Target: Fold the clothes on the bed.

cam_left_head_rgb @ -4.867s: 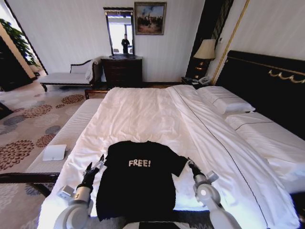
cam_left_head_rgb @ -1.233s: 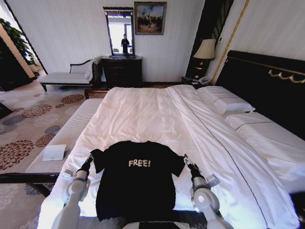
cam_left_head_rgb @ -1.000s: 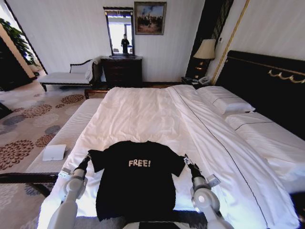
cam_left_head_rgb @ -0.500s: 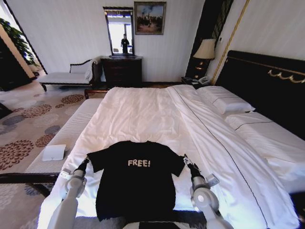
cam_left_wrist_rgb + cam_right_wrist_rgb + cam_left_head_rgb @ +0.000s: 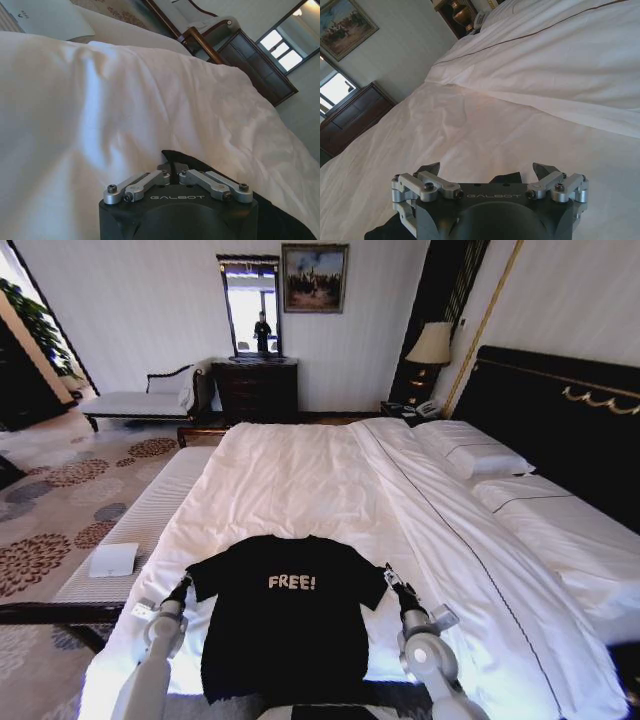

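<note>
White sheets cover the bed, which has pillows along its dark headboard on the robot's right. Beyond it stand a dresser and a lamp against the far wall. On the near end of the bed lies the black T-shirt, spread flat with its white "FREE!" lettering facing up, both short sleeves stretched out to the sides.

Both arms reach forward and low over the sheet, one on each side of the shirt. The left hand sits at the tip of the left sleeve; in the left wrist view its fingers are drawn together, pinching the black fabric edge. The right hand is at the right sleeve, its fingers spread apart in the right wrist view, with a corner of the shirt lying between them on the sheet.
</note>
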Controlling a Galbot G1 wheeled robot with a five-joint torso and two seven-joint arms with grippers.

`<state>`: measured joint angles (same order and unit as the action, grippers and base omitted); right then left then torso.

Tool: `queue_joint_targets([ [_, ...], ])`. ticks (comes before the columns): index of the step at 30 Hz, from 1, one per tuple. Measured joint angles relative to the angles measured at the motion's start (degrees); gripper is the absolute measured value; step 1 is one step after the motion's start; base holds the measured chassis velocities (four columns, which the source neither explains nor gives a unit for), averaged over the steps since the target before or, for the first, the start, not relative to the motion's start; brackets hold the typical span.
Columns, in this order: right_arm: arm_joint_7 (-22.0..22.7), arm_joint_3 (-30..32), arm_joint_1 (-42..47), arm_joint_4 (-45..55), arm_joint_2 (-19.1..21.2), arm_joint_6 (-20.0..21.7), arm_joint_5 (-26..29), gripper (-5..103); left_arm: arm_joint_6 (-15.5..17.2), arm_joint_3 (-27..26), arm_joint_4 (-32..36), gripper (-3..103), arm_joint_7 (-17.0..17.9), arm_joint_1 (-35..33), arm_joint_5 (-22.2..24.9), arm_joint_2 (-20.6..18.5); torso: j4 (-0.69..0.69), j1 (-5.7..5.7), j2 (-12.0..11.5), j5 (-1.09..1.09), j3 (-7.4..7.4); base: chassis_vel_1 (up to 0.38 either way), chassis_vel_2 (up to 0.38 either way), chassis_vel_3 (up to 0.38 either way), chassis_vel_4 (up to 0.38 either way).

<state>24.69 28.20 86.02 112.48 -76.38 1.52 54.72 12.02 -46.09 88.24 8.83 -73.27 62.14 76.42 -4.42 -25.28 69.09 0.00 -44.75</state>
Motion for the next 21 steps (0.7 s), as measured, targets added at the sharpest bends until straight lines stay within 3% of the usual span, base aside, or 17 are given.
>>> queue_joint_targets([
  [1,-0.01,0.02,0.00,-0.06,0.01,0.00,0.01,100,0.00,-0.13,0.51,7,0.14,-0.37,0.00,0.00,0.00,0.00,0.00,0.00,0.00,0.000,0.000,0.000,0.000],
  [4,-0.11,-0.03,-0.02,-0.50,-0.02,-0.05,-0.03,100,0.10,-1.10,4.37,23,0.99,-2.15,0.58,-0.21,0.00,0.00,0.00,-0.01,0.00,0.000,0.000,0.000,0.000],
  [6,-0.13,-0.05,-0.04,-0.60,-0.04,-0.07,-0.04,100,0.25,-1.42,5.93,27,1.14,-2.70,0.85,-0.40,0.01,0.00,0.00,-0.01,0.00,0.000,0.000,0.000,0.000],
  [8,-0.20,-0.10,-0.19,-0.96,-0.07,-0.11,-0.05,100,1.05,-2.42,12.31,38,1.57,-3.60,2.19,-1.87,0.01,0.00,0.01,0.01,0.00,0.000,0.000,0.000,0.000],
  [12,-0.24,-0.12,-0.46,-1.51,-0.05,-0.16,-0.05,100,2.18,-2.07,16.01,49,3.37,-1.51,3.36,-4.63,0.01,0.01,0.00,0.02,0.00,0.000,0.000,0.000,0.000],
  [16,-0.20,-1.23,-1.77,-2.66,0.20,-0.06,-0.01,100,4.97,0.56,14.86,66,7.28,2.37,0.85,-8.65,-0.05,0.00,0.00,0.00,0.00,0.000,0.000,0.000,0.000],
  [18,-0.15,-1.86,-2.48,-3.09,0.42,0.12,0.05,100,5.72,0.81,14.26,66,8.12,2.64,-0.06,-9.15,-0.04,0.00,0.00,-0.01,-0.01,0.000,0.000,0.000,0.000],
  [19,-0.12,-2.40,-3.10,-3.46,0.62,0.33,0.11,100,6.82,1.32,13.33,71,9.05,3.21,-0.94,-9.76,0.04,0.00,0.00,-0.01,-0.02,0.000,0.000,0.000,0.000],
  [21,0.03,-2.91,-3.66,-3.92,0.93,0.70,0.24,100,10.54,4.14,9.09,82,10.69,6.76,-2.04,-11.64,0.05,0.00,0.00,0.00,-0.01,0.000,0.000,0.000,0.000],
])
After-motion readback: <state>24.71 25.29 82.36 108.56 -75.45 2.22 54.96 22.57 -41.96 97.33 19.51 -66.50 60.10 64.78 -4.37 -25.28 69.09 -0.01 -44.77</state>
